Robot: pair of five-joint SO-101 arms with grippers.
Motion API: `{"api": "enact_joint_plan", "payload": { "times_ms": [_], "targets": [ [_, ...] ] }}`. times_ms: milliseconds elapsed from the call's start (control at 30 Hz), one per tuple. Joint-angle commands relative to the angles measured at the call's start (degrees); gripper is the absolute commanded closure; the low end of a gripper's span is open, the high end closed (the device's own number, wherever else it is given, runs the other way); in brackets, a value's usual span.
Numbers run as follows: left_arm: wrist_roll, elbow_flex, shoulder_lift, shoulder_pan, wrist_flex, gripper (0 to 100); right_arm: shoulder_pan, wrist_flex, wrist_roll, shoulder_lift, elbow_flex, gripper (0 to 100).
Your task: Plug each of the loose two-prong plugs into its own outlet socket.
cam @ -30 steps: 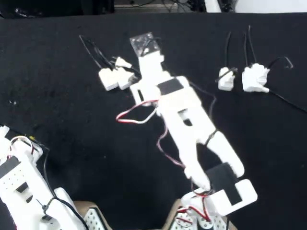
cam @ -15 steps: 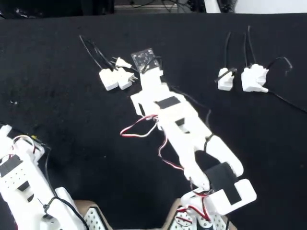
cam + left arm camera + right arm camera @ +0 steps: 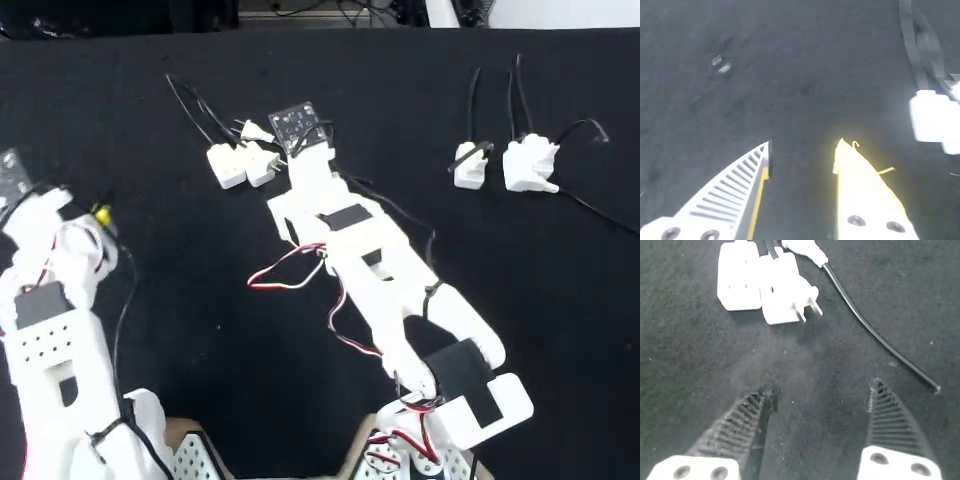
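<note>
In the high view the left arm has swung up from the lower left corner to the middle left. Its left tool [image 3: 802, 145] hangs spread and empty over the bare surface [image 3: 740, 75]. The right arm has drawn back a little, so the right tool [image 3: 821, 387], spread and holding nothing, sits just short of a 2-prong plug [image 3: 790, 292]. The plug lies unplugged right beside a socket block [image 3: 738, 276], upper left of centre. A grasp looks like the next step.
</note>
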Motion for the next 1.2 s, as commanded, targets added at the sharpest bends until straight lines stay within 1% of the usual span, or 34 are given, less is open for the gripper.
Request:
{"api": "enact_joint_plan", "payload": {
  "times_ms": [0, 133, 233, 333, 433, 533, 700, 967, 1067, 1167],
  "targets": [
    [-0.35, -5.76, -0.26, 5.93, -0.35, 78, -0.62, -1.05, 0.18, -2.86, -0.13, 73.0],
    [-0.7, -6.11, -0.26, 9.45, -1.23, 78, -0.26, -1.41, 0.18, -2.86, 0.57, 73.0],
    [-0.62, -7.52, -0.18, 10.59, -1.67, 78, 0.88, -1.49, -0.44, -2.86, 0.48, 73.0],
    [-0.26, -10.42, 1.93, 11.21, -1.58, 78, 2.64, -1.41, -4.75, -3.3, 0.48, 73.0],
    [1.49, -15.6, 9.49, 11.21, -1.32, 78, 4.48, -1.41, -7.03, -3.38, 0.4, 73.0],
    [2.2, -21.67, 20.22, 11.47, -0.18, 78, 4.48, -1.41, -7.03, -3.38, 0.4, 73.0],
    [2.55, -30.46, 34.73, 15.52, 2.55, 78, 4.4, -1.49, -6.77, -2.95, 0.4, 73.0],
    [12.84, -40.84, 46.68, 23.52, 2.37, 78, 4.4, -3.08, -6.68, -2.86, 0.66, 73.1],
    [17.05, -42.51, 49.14, 25.89, 2.11, 73, 4.4, -3.08, -6.68, -2.86, 0.66, 73.2],
    [20.48, -43.82, 51.25, 26.24, 2.02, 69, 4.4, -3.08, -6.68, -2.86, 0.66, 73.3]
  ]
}}
